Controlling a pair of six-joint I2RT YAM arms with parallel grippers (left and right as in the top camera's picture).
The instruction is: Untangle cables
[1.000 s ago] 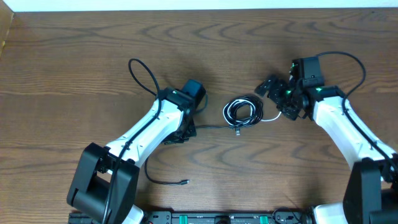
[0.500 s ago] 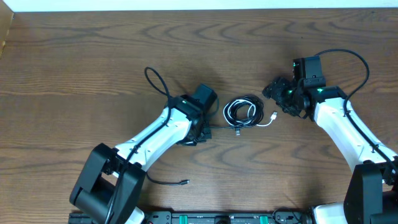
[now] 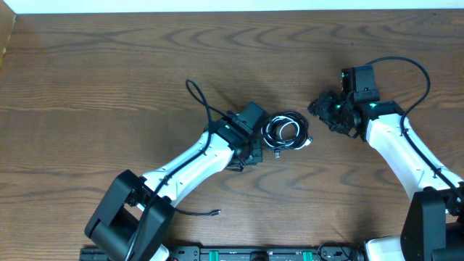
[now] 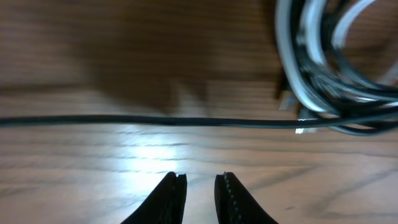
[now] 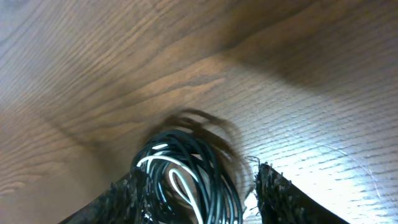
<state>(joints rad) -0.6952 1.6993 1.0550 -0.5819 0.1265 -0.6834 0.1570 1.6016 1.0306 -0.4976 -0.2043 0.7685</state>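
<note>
Brown wood surface (image 3: 87, 72) holds the cables (image 3: 285, 130), black ones and 1 white one, wound in a small round bunch near the middle. Just left of the bunch are the left fingers (image 4: 175, 198), a little apart with nothing between them, low over the wood. 1 straight black cable (image 4: 155, 121) runs flat from the bunch across the wood in front of them, not touching them. Right of the bunch, the right fingers (image 5: 273, 193) stand about half open and hold nothing. 1 loose black cable (image 3: 216, 212) lies alone near the front edge, well apart from the bunch.
</note>
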